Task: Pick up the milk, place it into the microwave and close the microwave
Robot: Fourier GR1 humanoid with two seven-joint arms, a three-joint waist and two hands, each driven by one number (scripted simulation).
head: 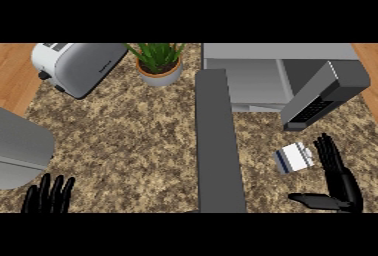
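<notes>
The milk carton (294,157) lay on the speckled surface (125,140), just near of the open microwave (255,75). The right hand (336,175) stood just right of it, fingers straight and spread wide, holding nothing. The left hand (49,196) rested open at the near left edge.

A speckled brown granite bench (125,135) fills the middle. Wooden floor (15,70) shows at ten and two o'clock, beyond the bench's edges.
</notes>
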